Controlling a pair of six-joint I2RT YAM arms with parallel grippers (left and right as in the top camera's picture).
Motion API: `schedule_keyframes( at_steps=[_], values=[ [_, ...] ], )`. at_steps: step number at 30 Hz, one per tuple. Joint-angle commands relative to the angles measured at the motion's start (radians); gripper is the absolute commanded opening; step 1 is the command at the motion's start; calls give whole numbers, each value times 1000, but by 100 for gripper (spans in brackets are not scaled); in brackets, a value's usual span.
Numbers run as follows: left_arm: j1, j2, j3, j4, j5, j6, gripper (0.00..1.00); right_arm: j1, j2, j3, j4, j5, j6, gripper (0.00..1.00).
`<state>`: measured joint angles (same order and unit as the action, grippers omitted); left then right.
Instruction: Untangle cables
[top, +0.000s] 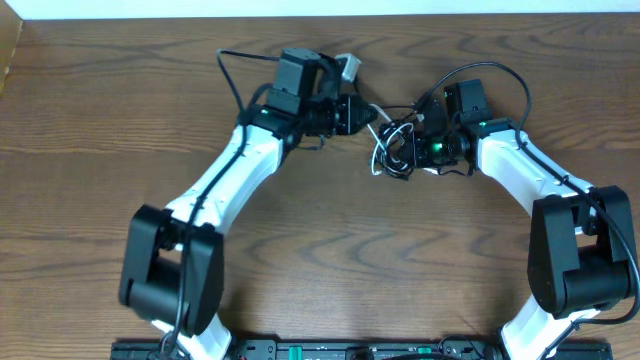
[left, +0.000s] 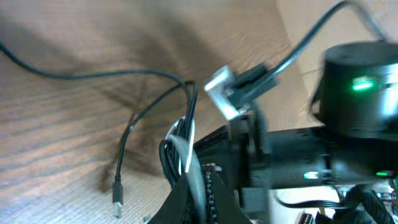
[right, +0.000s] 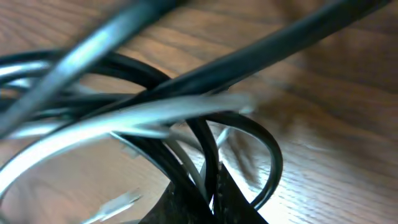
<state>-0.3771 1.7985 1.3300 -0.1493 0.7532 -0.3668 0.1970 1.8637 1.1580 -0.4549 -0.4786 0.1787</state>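
Note:
The white and black cables (top: 392, 148) lie in a small tangle on the wooden table, between my two grippers. My left gripper (top: 368, 113) reaches in from the upper left. In the left wrist view it (left: 199, 182) is shut on the white cord (left: 186, 146), with black strands running beside it. A loose stretch of the black cord (left: 134, 121) runs off left and ends in a small plug (left: 117, 194) on the table. My right gripper (top: 412, 148) is at the tangle's right side. Close up, it (right: 211, 190) is shut on black strands and a pale one. The white cord (right: 155, 112) and a black loop (right: 273, 155) cross just ahead.
Thick black arm wires (top: 235, 75) arch over both wrists. The right arm's wrist body (left: 360, 93) fills the right of the left wrist view, very close. The table's far edge (top: 320, 14) runs along the top, with a brown box edge (top: 8, 50) at the far left.

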Motion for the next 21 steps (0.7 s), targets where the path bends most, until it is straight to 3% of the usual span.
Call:
schedule_keyframes(
  at_steps=[1,8,19,20,21],
  values=[
    [26,-144,32,28,-5,2,8,-1,4,-1,-9,108,7,8],
    [54,-330,32,35,-5,2,8,-1,4,-7,-9,120,7,12],
    [101,-483,32,35,-5,-15,8,0,4,-9,-20,164,7,16],
    [103,-492,32,35,-5,-32,7,0,4,-9,-20,167,7,20],
    [104,-502,32,35,-3,-50,7,0,4,-9,-20,167,7,31]
  ],
)
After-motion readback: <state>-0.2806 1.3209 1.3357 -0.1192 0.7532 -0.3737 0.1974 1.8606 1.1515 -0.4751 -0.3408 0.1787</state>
